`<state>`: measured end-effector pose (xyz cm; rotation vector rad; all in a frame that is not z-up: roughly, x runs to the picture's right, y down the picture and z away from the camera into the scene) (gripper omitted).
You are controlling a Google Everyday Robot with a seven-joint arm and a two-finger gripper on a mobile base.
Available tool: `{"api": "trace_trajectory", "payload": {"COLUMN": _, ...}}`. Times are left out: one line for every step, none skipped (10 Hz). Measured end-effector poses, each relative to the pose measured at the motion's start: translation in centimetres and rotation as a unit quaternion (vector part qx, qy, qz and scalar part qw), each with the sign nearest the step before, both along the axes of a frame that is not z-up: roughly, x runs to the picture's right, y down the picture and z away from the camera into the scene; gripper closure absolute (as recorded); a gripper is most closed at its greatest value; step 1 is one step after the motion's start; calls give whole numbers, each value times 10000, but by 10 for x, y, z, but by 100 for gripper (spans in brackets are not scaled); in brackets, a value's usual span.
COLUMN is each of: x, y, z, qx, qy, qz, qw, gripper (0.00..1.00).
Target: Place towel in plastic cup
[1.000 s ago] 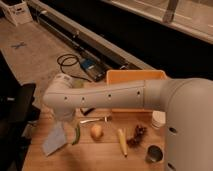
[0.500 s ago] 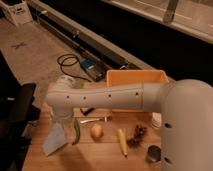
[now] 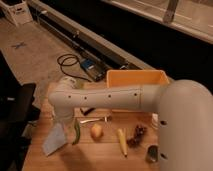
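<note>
The towel [image 3: 54, 140] is a pale grey-blue cloth at the left of the wooden table, its top corner right under the end of my arm. My gripper [image 3: 65, 123] is at the lower end of the white arm, just above the towel's top edge, and the wrist mostly covers it. I cannot tell whether it holds the towel. The plastic cup is only partly in view; my arm covers much of the table's right side.
On the wooden table [image 3: 90, 157] lie a green pod [image 3: 76, 132], a yellowish fruit [image 3: 96, 131], a yellow banana-like piece [image 3: 121, 141] and dark grapes [image 3: 137, 134]. A steel cup [image 3: 151, 153] stands front right. An orange bin [image 3: 137, 79] sits at the back. Cables [image 3: 70, 62] lie on the floor.
</note>
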<state>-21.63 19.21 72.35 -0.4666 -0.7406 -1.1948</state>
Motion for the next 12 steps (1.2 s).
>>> {"api": "trace_trajectory", "payload": {"x": -6, "y": 3, "z": 6, "qx": -46, "qy": -79, "qz": -9, "qw": 10000, "gripper": 35}}
{"api": "trace_trajectory", "payload": {"x": -13, "y": 4, "z": 11, "qx": -98, "qy": -163, "qz": -24, "qw": 9998, "gripper": 35}}
{"api": "trace_trajectory", "payload": {"x": -20, "y": 7, "z": 18, "qx": -170, "qy": -254, "qz": -48, "qw": 9995, "gripper": 35}}
{"api": "trace_trajectory", "payload": {"x": -27, "y": 12, "z": 26, "qx": -285, "qy": -359, "qz": -76, "qw": 9989, "gripper": 35}}
{"api": "trace_trajectory", "payload": {"x": -31, "y": 15, "z": 32, "qx": -371, "qy": -418, "qz": -109, "qw": 9984, "gripper": 35}}
{"api": "trace_trajectory", "payload": {"x": -37, "y": 22, "z": 41, "qx": -503, "qy": -477, "qz": -181, "qw": 9974, "gripper": 35}}
{"api": "trace_trajectory", "payload": {"x": -40, "y": 28, "z": 49, "qx": -628, "qy": -500, "qz": -263, "qw": 9964, "gripper": 35}}
{"api": "trace_trajectory", "payload": {"x": -40, "y": 32, "z": 56, "qx": -747, "qy": -511, "qz": -304, "qw": 9954, "gripper": 35}}
{"api": "trace_trajectory", "payload": {"x": -39, "y": 35, "z": 61, "qx": -824, "qy": -517, "qz": -311, "qw": 9948, "gripper": 35}}
{"api": "trace_trajectory", "payload": {"x": -37, "y": 40, "z": 71, "qx": -964, "qy": -541, "qz": -294, "qw": 9934, "gripper": 35}}
{"api": "trace_trajectory", "payload": {"x": -39, "y": 43, "z": 77, "qx": -1054, "qy": -587, "qz": -260, "qw": 9924, "gripper": 35}}
{"api": "trace_trajectory", "payload": {"x": -40, "y": 44, "z": 80, "qx": -1122, "qy": -640, "qz": -220, "qw": 9914, "gripper": 36}}
